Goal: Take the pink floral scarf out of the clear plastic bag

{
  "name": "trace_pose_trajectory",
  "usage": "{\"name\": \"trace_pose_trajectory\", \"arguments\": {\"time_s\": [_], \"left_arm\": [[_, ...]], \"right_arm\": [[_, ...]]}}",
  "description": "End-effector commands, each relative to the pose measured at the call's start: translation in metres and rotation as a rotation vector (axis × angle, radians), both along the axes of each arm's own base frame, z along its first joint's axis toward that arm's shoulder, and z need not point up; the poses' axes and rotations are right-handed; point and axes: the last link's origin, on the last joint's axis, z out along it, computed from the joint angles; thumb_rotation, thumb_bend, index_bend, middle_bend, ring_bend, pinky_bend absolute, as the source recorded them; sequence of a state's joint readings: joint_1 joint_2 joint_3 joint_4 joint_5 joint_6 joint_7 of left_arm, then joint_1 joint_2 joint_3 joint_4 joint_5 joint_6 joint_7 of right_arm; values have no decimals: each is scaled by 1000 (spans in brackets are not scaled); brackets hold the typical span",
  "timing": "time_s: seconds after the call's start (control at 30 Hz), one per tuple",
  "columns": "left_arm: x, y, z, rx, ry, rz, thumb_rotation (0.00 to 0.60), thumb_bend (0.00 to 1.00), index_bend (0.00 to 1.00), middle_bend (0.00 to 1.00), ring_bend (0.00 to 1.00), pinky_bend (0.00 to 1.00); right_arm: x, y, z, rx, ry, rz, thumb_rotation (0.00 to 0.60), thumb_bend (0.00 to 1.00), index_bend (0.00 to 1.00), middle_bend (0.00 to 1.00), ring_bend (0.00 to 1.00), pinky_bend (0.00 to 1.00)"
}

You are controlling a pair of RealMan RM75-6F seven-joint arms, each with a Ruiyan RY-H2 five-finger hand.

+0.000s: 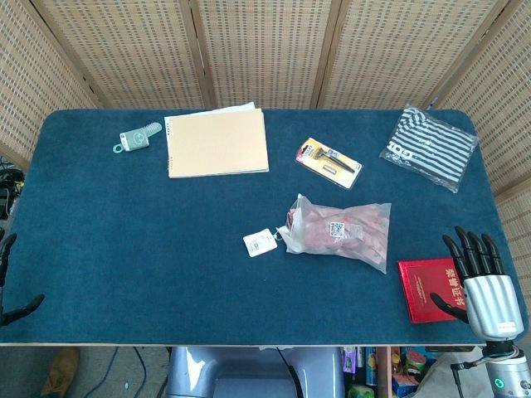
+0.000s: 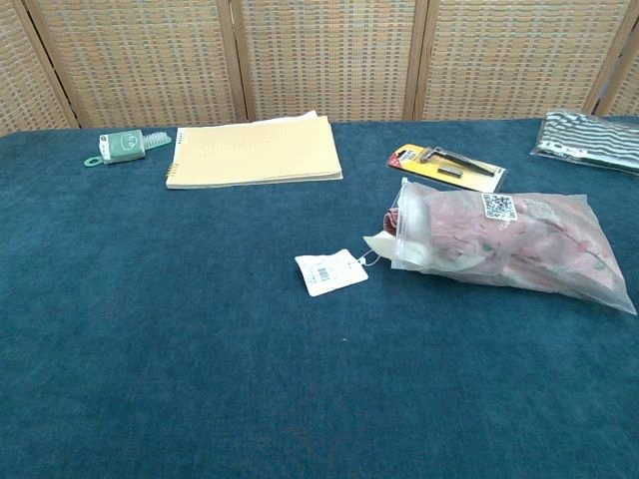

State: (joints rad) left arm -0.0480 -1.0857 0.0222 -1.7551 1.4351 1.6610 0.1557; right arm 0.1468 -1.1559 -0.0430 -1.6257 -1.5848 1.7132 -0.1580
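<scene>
Right hand (image 1: 479,278) at lower right of the head view, dark fingers (image 1: 470,251) spread and released, holding nothing, just right of a red booklet (image 1: 428,288). Left hand (image 1: 10,282) barely shows at the lower left edge, only a few dark fingertips; its fingers are released. Neither hand appears in the chest view.

Clear plastic bag (image 1: 340,232) lies flat on the blue counter (image 1: 149,249), right of centre, up and left of the right hand and well apart from it, with the red booklet between. Far from the left hand. Pink floral scarf (image 2: 519,239) is inside the bag, bunched up, pink with small darker specks, seen through the cloudy plastic. A white QR label (image 2: 497,206) sits on top of the bag. The bag's mouth faces left, and a bit of reddish fabric shows at that end. A white barcode tag (image 2: 330,271) lies on the counter just left of the mouth, tied by a thin string.

Further back: tan spiral notebook (image 1: 216,143), green comb (image 1: 137,138) at upper left, yellow packaged tool (image 1: 329,162), striped fabric in a bag (image 1: 429,148) at upper right.
</scene>
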Motion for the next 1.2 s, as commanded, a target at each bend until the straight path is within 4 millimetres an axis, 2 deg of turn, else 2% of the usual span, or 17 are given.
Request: {"name": "trace_pose_trajectory", "arguments": {"time_s": [0.03, 0.2, 0.3, 0.5, 0.6, 0.73, 0.97, 1.2], "left_arm": [[-4, 2, 1, 5, 4, -7, 600, 157, 0, 0, 0, 0], [-8, 2, 3, 8, 7, 0, 600, 156, 0, 0, 0, 0], [-10, 3, 4, 10, 7, 5, 600, 156, 0, 0, 0, 0], [-13, 9, 4, -5, -1, 8, 600, 156, 0, 0, 0, 0], [-14, 11, 3, -5, 1, 18, 600, 156, 0, 0, 0, 0], [-16, 14, 3, -4, 2, 36, 600, 155, 0, 0, 0, 0], [-23, 21, 5, 5, -4, 68, 600, 155, 0, 0, 0, 0], [-28, 27, 4, -11, -5, 94, 600, 156, 0, 0, 0, 0]], "right_arm": [[-2, -1, 0, 3, 0, -15, 600, 0, 0, 0, 0, 0], [-4, -4, -3, 25, -13, -28, 600, 0, 0, 0, 0, 0], [2, -16, -11, 91, -57, -18, 600, 0, 0, 0, 0, 0], [21, -83, -37, 282, -110, -15, 600, 0, 0, 0, 0, 0], [31, -109, -52, 353, -141, -46, 600, 0, 0, 0, 0, 0], [41, -130, -76, 406, -176, -96, 600, 0, 0, 0, 0, 0], [48, -143, -119, 450, -133, -141, 600, 0, 0, 0, 0, 0], [55, -160, -146, 504, -132, -188, 600, 0, 0, 0, 0, 0]]}}
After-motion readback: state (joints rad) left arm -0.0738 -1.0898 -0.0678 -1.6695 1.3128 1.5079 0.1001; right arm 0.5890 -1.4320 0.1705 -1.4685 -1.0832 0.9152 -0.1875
